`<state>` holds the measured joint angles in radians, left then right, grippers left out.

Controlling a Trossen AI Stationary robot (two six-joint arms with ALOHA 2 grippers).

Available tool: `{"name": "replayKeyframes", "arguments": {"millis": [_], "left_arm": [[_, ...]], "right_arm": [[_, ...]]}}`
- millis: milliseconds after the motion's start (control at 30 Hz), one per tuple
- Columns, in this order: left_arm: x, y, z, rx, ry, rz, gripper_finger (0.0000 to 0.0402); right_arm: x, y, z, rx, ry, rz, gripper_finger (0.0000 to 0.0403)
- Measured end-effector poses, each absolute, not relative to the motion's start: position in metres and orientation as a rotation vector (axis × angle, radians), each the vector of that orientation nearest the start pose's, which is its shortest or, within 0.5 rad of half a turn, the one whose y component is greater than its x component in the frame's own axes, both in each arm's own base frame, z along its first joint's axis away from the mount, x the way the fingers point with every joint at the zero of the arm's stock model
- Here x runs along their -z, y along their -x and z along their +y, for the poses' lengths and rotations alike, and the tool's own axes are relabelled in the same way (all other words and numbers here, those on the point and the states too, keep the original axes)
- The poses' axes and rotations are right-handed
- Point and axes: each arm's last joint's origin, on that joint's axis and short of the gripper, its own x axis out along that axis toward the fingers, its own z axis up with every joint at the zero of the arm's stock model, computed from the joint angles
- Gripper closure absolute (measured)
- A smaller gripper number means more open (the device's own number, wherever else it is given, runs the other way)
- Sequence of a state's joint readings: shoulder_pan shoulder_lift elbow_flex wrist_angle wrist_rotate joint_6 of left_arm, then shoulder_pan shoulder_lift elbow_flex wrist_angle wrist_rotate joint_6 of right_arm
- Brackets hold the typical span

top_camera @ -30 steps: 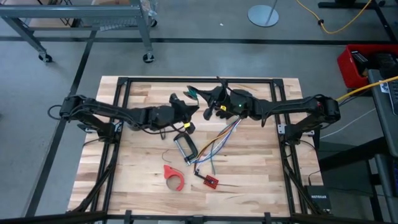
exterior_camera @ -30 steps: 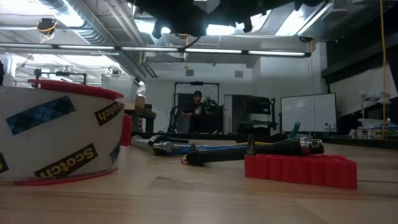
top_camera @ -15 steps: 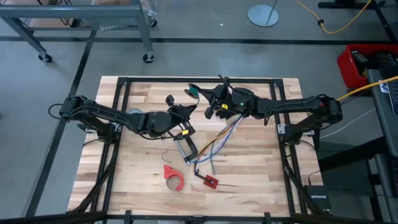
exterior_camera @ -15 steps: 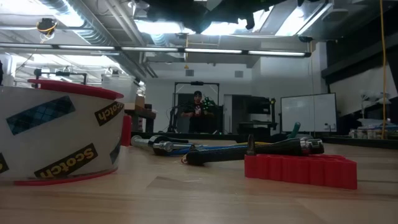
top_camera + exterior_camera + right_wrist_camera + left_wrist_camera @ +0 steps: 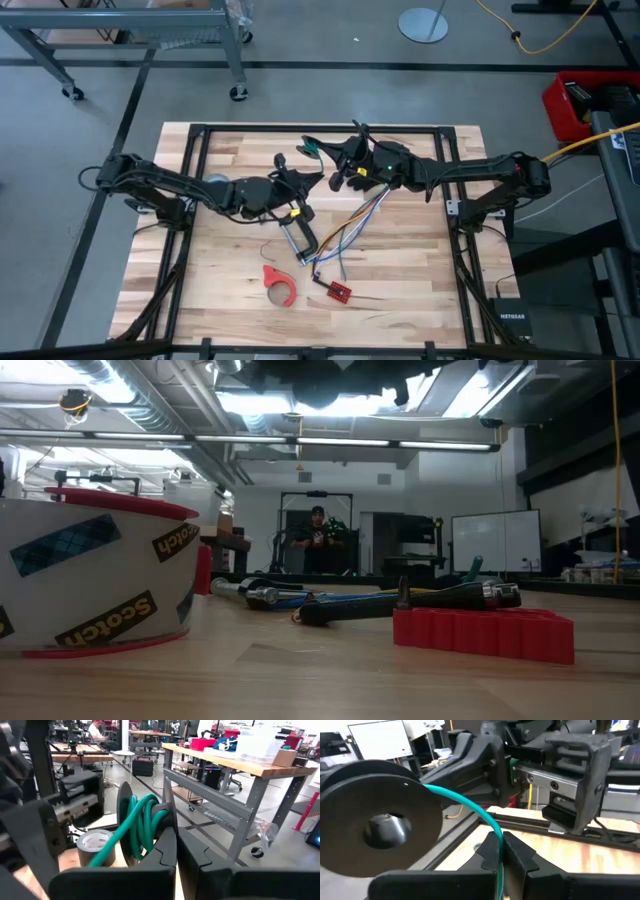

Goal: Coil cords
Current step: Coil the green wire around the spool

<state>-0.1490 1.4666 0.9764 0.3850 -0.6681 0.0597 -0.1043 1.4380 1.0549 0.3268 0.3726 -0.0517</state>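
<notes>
The cord is green and wound on a small black spool (image 5: 145,827). The spool hangs in the air over the table's far middle, and it also shows in the high view (image 5: 312,150). My right gripper (image 5: 176,837) is shut on the spool. A green tail (image 5: 470,807) runs from the spool's black disc (image 5: 380,822) to my left gripper (image 5: 501,842), which is shut on it just in front of the spool (image 5: 292,176). My left gripper pinches the green tail (image 5: 496,832) between its two fingertips, a short way from the spool. The tail runs from the fingers to the spool in a gentle curve, clear of the table. My right gripper holds the spool by the edge of one black disc (image 5: 169,815), pinched between its two fingers. The spool is lifted clear of the table, its discs on edge.
A multicoloured wire bundle (image 5: 350,225) joined to a small red board (image 5: 338,291) lies mid-table. A metal tool (image 5: 298,238) and a red tape dispenser (image 5: 280,283) lie nearer. A grey tape roll (image 5: 95,847) sits under the left arm. A person sits far behind the table (image 5: 317,540).
My left gripper has risen a little, still shut on the green tail. In the low view both arms have risen slightly. The spool stays in my right gripper.
</notes>
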Motion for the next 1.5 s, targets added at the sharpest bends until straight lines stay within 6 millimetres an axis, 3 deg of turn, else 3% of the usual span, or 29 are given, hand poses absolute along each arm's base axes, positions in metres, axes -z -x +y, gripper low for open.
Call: {"name": "replayKeyframes", "arguments": {"millis": [300, 633, 1033, 1500], "left_arm": [[-0.287, -0.326, -0.027, -0.622, -0.155, 0.175, 0.0401], [-0.286, -0.322, -0.029, -0.737, -0.256, 0.223, 0.0401], [-0.29, -0.325, -0.031, -0.629, -0.192, 0.166, 0.0401], [-0.291, -0.326, -0.025, -0.653, -0.185, 0.153, 0.0401]], "right_arm": [[-0.326, -0.326, -0.044, 0.415, 0.053, 0.053, 0.04], [-0.337, -0.303, -0.04, 0.389, 0.058, 0.144, 0.04], [-0.347, -0.298, -0.036, 0.279, 0.008, 0.078, 0.04], [-0.351, -0.299, -0.034, 0.189, 0.004, 0.04, 0.04]]}}
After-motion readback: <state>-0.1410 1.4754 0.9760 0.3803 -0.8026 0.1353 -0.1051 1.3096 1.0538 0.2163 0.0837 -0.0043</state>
